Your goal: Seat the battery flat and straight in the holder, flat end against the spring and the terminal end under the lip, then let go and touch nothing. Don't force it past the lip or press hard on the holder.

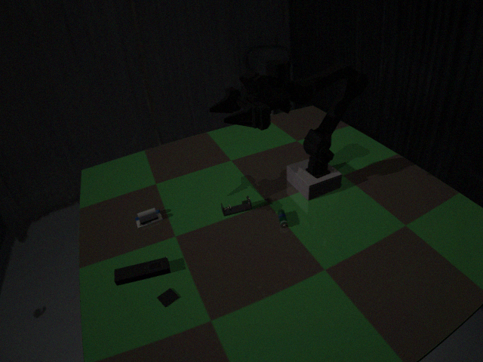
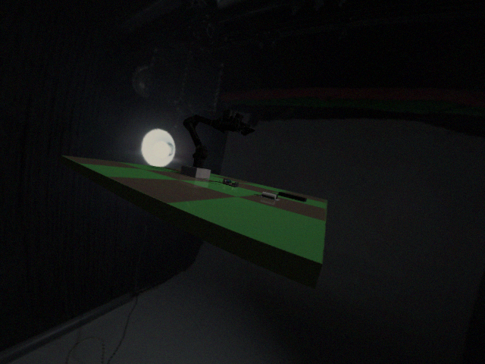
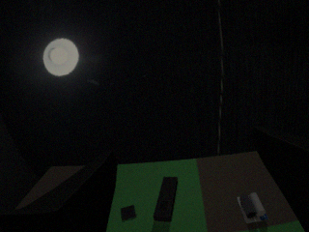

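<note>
spanning most of the top view, a green and brown checkered table (image 1: 249,272) carries everything in dim light. mounted on a pale square base (image 1: 314,179) near the far edge, the black arm (image 1: 331,112) folds up and over, its gripper (image 1: 238,111) hanging high above the table with the fingers spread wide and nothing between them. nearer the front left lies a long black bar (image 1: 142,270) (the wrist view shows it lengthwise on a green square), with a small black block (image 1: 167,297) just beside it. a white and blue box-like part (image 1: 148,216) sits on a brown square, well apart from the bar. the dark open battery holder (image 1: 235,207) rests on a green square in front of the base. the battery (image 1: 283,218), smallest of all, lies on its side on the table near the holder's right end, apart from it and not seated.
</note>
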Robot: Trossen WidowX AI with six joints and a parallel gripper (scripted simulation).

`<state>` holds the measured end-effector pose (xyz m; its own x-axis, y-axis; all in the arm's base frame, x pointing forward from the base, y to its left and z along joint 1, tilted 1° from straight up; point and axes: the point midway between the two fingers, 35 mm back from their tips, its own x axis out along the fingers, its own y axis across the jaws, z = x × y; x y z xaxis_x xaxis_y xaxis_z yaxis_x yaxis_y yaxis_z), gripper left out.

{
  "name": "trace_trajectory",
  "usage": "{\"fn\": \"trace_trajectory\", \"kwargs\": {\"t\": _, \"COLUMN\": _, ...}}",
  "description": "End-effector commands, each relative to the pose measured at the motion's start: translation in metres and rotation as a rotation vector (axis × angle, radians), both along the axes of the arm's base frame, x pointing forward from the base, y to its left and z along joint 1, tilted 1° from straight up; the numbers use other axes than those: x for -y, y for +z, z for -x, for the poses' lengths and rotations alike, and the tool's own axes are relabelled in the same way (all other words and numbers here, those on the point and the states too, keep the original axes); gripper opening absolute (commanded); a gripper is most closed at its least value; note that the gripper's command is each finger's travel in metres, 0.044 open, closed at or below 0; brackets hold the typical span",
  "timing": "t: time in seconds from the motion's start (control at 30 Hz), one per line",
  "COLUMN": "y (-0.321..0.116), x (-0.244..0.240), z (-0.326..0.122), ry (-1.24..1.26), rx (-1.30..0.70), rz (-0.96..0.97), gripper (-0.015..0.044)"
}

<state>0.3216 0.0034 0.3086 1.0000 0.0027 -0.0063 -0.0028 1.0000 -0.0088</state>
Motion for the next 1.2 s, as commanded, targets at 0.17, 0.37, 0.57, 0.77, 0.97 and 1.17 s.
{"fn": "trace_trajectory", "kwargs": {"t": 0.17, "y": -0.071, "x": -0.022, "z": -0.014, "ry": -0.003, "rx": -0.310, "rz": -0.427, "gripper": 0.0242}}
{"fn": "trace_trajectory", "kwargs": {"t": 0.37, "y": -0.149, "x": -0.047, "z": -0.006, "ry": -0.187, "rx": -0.664, "rz": -0.885, "gripper": 0.0236}}
{"fn": "trace_trajectory", "kwargs": {"t": 0.57, "y": -0.194, "x": -0.061, "z": 0.013, "ry": -0.419, "rx": -0.860, "rz": -1.139, "gripper": 0.0236}}
{"fn": "trace_trajectory", "kwargs": {"t": 0.77, "y": -0.232, "x": -0.071, "z": 0.040, "ry": -0.736, "rx": -0.996, "rz": -1.340, "gripper": 0.0236}}
{"fn": "trace_trajectory", "kwargs": {"t": 0.97, "y": -0.262, "x": -0.078, "z": 0.073, "ry": -1.127, "rx": -1.044, "rz": -1.477, "gripper": 0.0236}}
{"fn": "trace_trajectory", "kwargs": {"t": 1.17, "y": -0.281, "x": -0.079, "z": 0.107, "ry": -1.523, "rx": -0.981, "rz": -1.534, "gripper": 0.0236}}
